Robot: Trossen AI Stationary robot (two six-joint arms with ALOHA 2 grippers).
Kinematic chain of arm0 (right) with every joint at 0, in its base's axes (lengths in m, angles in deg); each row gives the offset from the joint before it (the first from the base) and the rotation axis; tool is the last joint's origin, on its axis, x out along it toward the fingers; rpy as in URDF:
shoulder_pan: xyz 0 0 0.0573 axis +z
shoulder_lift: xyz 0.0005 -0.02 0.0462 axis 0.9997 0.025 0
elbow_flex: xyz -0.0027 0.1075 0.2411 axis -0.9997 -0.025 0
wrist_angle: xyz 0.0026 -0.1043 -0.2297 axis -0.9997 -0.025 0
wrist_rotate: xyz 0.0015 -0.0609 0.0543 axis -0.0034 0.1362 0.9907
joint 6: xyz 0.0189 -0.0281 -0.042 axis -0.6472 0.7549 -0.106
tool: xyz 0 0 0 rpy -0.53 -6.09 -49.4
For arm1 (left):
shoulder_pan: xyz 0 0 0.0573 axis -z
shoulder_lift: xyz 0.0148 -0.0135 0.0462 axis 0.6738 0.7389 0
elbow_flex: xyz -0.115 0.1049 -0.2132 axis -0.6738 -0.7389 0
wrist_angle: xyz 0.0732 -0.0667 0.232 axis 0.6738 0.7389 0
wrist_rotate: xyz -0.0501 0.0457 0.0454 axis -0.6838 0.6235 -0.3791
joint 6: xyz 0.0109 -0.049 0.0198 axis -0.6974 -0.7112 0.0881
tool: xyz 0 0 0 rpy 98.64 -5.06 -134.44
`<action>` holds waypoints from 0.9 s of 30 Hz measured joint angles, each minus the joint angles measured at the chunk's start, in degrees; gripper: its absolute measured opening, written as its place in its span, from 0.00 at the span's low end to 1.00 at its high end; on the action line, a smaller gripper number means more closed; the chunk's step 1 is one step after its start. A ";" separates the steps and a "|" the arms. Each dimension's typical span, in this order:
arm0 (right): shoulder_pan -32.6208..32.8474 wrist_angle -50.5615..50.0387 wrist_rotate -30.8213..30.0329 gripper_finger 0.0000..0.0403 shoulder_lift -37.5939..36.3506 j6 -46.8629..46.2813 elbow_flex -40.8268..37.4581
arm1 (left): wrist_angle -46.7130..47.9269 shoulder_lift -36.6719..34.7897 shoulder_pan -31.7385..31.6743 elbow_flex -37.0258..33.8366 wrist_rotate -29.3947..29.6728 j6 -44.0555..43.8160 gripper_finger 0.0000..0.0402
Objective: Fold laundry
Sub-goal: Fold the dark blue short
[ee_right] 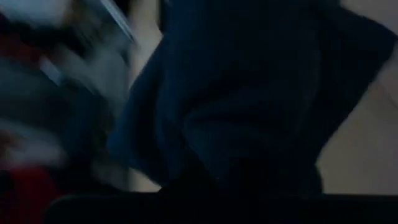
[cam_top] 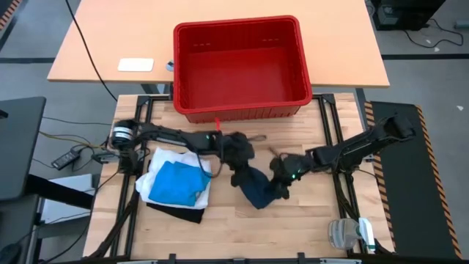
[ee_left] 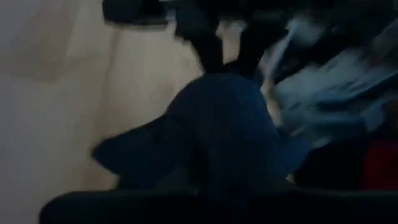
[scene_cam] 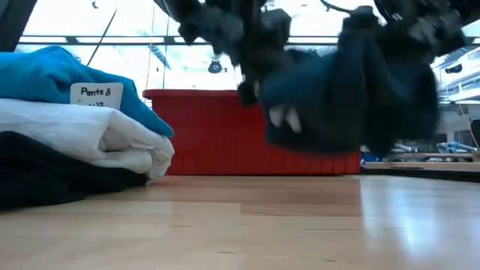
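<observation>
Gripping the dark blue garment (cam_top: 256,191) mid-table, left gripper (cam_top: 236,147) and right gripper (cam_top: 282,176) both clamp it, lifted off the wood. Folded stack (cam_top: 176,183) sits left — bare table nearer, red basket (cam_top: 238,110) beyond the far edge.

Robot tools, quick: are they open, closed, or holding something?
Left tool: closed on the dark navy garment, lifted off the table.
Right tool: closed on the same dark navy garment.
</observation>
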 joint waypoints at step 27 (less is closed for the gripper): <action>-7.67 10.16 11.12 0.08 47.50 -4.11 57.11 | 71.40 -38.98 24.71 -0.26 21.63 -48.79 0.07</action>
